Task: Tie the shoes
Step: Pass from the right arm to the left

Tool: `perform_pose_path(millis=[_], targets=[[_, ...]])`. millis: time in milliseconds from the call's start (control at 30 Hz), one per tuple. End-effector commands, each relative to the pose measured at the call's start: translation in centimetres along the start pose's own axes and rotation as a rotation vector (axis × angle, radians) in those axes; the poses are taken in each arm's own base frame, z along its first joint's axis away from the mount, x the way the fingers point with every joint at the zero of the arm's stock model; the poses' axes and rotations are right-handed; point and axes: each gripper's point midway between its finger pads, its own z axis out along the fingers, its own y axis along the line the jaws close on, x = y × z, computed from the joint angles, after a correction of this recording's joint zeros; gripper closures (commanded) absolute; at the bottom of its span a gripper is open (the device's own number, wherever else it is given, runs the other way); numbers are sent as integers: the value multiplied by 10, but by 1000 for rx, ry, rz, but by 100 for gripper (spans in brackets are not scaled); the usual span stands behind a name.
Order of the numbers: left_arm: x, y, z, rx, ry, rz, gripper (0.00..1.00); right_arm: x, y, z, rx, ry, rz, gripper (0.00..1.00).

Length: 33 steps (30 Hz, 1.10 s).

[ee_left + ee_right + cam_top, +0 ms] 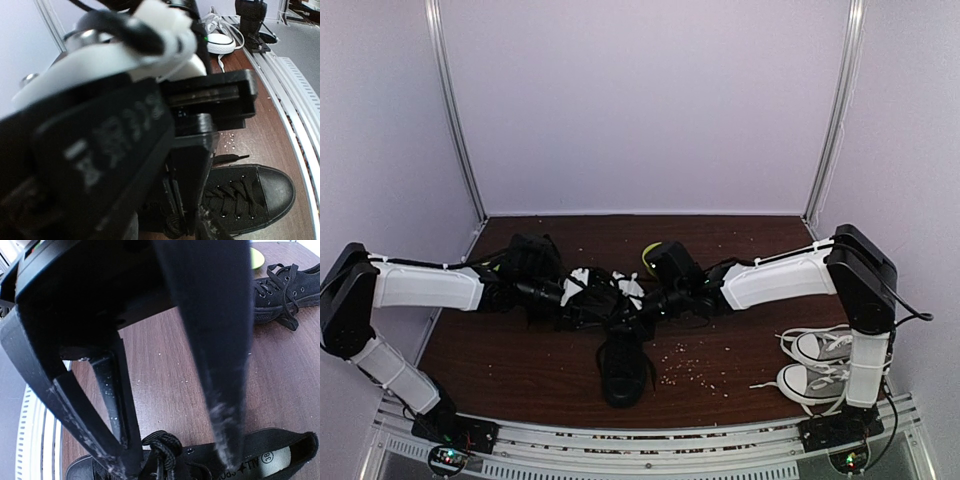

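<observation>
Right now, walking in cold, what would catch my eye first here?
Two white-sleeved robot arms, the left arm and the right arm, meet mid-table over a black sneaker with its toe toward the near edge. A pair of white-laced sneakers sits at the right near corner, and pale crumbs dot the brown table.

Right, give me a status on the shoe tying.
Done: nothing clearly finished. The other black shoe has loose laces trailing on the table. In hand: the left gripper and right gripper meet over the near black shoe, the right one open around a bunch of its laces. Left: both bows.
</observation>
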Motion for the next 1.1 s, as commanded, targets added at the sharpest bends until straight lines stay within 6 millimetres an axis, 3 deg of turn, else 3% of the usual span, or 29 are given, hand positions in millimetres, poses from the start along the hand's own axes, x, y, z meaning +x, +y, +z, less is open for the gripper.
perform_pose_path(millis=[0, 233, 533, 833, 933, 1067], targets=[[-16, 2, -2, 50, -68, 186, 63, -11, 7, -1, -34, -22, -39, 100], [-1, -9, -13, 122, -8, 221, 72, -12, 7, 0, -39, -16, -43, 100], [4, -3, -8, 120, 7, 240, 75, -11, 8, -1, -43, -9, -44, 100], [0, -2, -8, 104, -7, 218, 100, -11, 6, -1, -38, -8, -44, 100], [-1, 0, -9, 88, -5, 196, 100, -10, 6, -1, -36, -5, -43, 99], [3, 1, -12, 54, 15, 142, 100, -13, 3, -9, -3, 7, -28, 79]])
